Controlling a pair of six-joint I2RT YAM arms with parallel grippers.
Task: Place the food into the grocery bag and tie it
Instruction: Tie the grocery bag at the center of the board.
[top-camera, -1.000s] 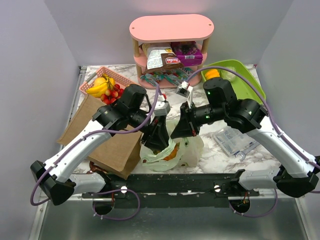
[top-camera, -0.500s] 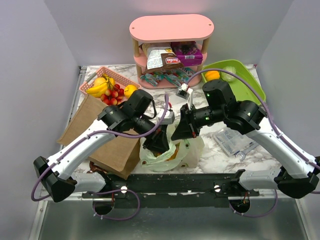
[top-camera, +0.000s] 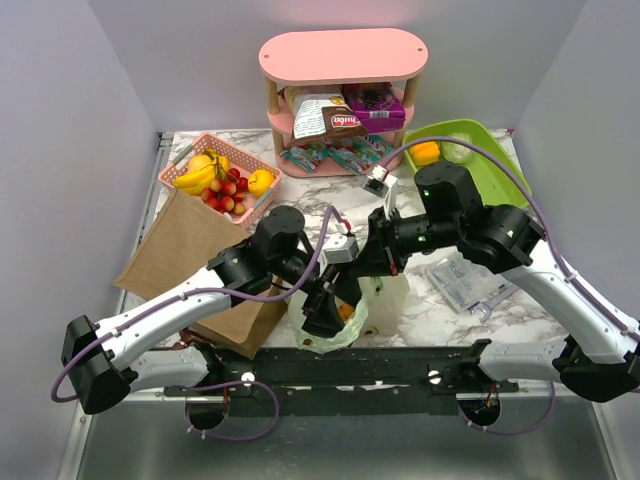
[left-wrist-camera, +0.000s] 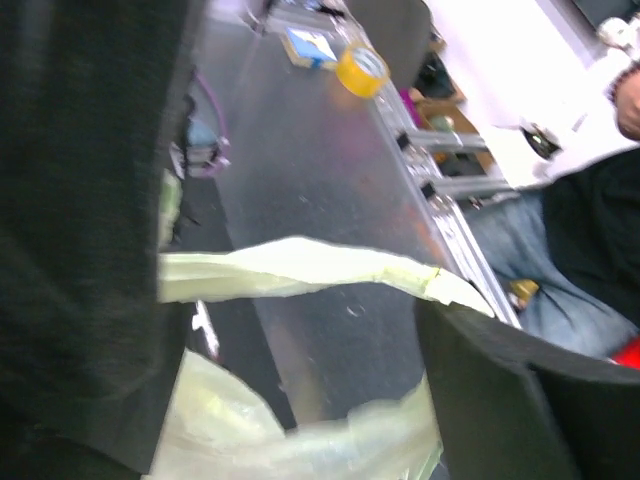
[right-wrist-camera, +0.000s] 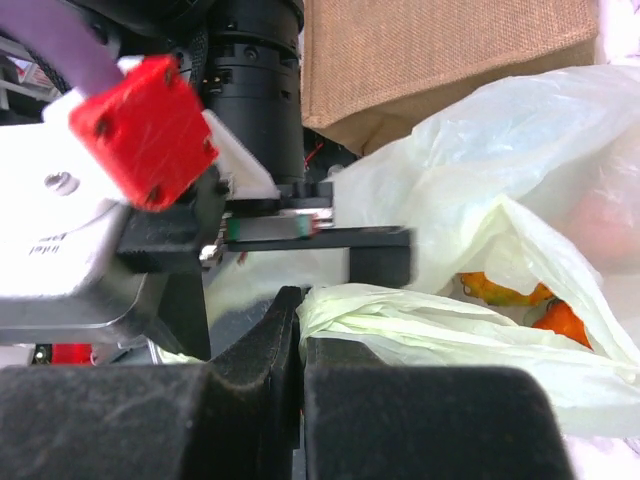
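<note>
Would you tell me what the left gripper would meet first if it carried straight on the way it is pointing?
Most likely the stretched strip of the grocery bag, spanning the open left gripper; depth is unclear.

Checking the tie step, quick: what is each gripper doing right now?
Left gripper: open, a strip of the bag crossing the gap, not gripped.
Right gripper: closed, pinching the bag's plastic.

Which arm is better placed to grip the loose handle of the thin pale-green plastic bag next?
Left, probably. The left gripper is open with the handle strip stretched across its gap; the right gripper is shut on another fold of the thin pale-green plastic bag.
</note>
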